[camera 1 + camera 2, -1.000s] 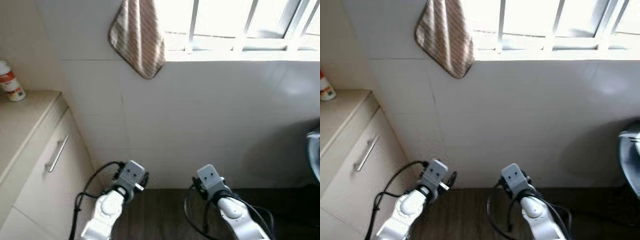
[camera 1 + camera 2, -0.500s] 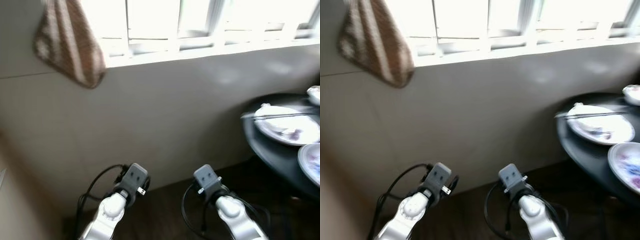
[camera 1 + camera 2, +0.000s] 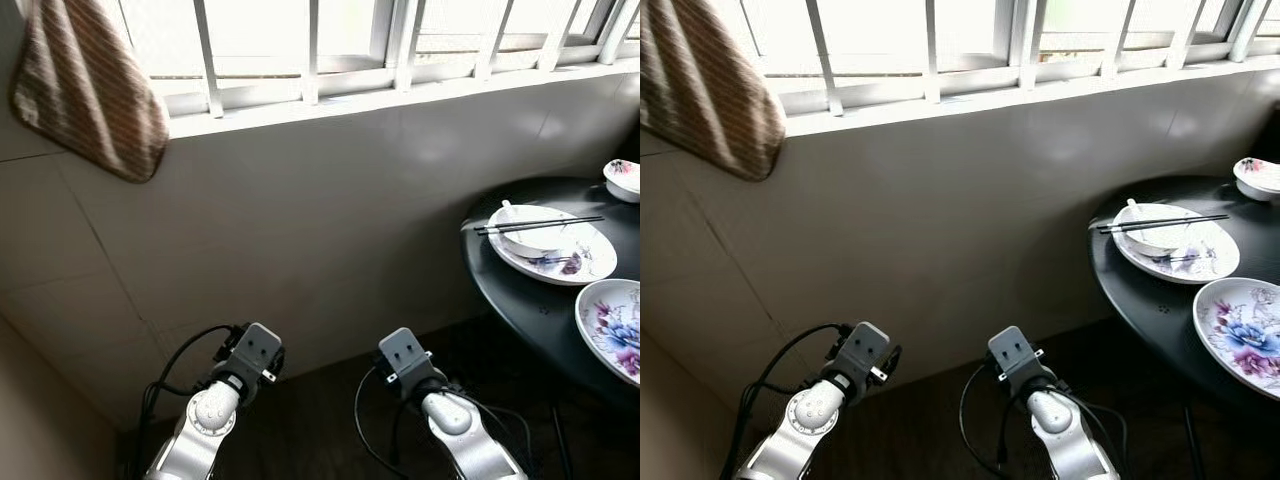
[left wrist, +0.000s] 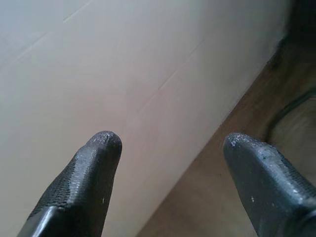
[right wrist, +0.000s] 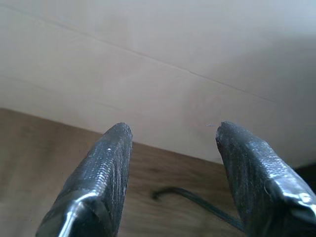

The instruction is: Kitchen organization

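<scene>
Left wrist view: left gripper spread, empty; round black table with floral white plates beyond right fingers; approach squarely.

Two silver arms, grey wrist blocks, looping black cables, textured black fingers

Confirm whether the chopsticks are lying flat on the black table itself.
No. The chopsticks rest across the rim of a white bowl on a plate.
</scene>
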Robot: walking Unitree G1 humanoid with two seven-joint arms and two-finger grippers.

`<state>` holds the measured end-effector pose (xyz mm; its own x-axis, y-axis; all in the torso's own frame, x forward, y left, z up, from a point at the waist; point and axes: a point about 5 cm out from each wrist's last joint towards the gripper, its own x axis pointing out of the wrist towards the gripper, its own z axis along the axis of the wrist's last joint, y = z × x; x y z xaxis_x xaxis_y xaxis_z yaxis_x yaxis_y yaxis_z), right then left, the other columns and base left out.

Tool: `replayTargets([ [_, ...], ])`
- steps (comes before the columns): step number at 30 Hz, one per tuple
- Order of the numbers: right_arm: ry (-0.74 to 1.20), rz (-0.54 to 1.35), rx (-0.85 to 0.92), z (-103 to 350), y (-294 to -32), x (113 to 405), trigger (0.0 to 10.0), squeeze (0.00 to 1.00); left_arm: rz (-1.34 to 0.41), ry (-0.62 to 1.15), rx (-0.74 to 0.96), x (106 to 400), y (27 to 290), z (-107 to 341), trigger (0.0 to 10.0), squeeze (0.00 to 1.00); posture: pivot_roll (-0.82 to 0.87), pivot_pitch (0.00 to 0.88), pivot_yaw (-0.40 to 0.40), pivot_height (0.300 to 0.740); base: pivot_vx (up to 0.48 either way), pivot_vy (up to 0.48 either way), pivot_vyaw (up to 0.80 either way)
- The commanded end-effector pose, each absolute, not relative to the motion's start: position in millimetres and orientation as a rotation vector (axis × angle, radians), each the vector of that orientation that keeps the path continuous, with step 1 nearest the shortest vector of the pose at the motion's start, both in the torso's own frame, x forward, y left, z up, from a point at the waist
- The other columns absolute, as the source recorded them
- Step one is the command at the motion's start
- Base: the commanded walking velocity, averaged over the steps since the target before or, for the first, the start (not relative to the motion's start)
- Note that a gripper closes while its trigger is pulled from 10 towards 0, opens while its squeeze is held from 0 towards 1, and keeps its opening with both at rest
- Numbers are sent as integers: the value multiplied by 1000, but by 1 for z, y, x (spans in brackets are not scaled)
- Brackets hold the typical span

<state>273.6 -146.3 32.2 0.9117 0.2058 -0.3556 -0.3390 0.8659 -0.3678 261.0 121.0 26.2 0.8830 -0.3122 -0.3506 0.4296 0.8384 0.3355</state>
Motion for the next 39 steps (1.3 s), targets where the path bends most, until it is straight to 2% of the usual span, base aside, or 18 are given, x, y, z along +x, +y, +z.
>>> replayTargets([
  [1, 311, 283, -406, 32, -145, 271, 10000, 0, -391, 292, 431, 262, 126, 27, 10000, 0, -28, 0, 1, 740, 0, 0, -800],
  [7, 294, 273, -434, 34, -147, 271, 10000, 0, -395, 266, 402, 261, 125, 30, 10000, 0, -30, 0, -3, 740, 0, 0, -359],
  [13, 274, 237, -426, 37, -149, 273, 10000, 0, -394, 262, 397, 262, 124, 30, 10000, 0, -28, 0, -2, 740, 0, 0, -800],
  [19, 137, 317, -508, 52, -138, 273, 10000, 0, -394, 259, 393, 262, 125, 31, 10000, 0, -31, 0, 0, 740, 0, 0, -133],
  [24, 26, 320, -531, 70, -138, 278, 10000, 0, -394, 259, 390, 262, 125, 31, 10000, 0, -30, 0, 1, 740, 0, 0, 0],
  [29, 3, 230, -482, 88, -157, 295, 10000, 0, -395, 261, 387, 263, 124, 31, 10000, 0, -33, 0, 3, 740, 0, 0, 0],
  [33, 38, 159, -371, 96, -178, 306, 10000, 0, -396, 261, 385, 264, 124, 31, 10000, 0, -31, 0, 0, 740, 0, 0, 0],
  [39, 112, 182, -286, 96, -194, 313, 10000, 0, -396, 262, 380, 265, 123, 31, 10000, 0, -34, 0, -1, 740, 0, 0, 0],
])
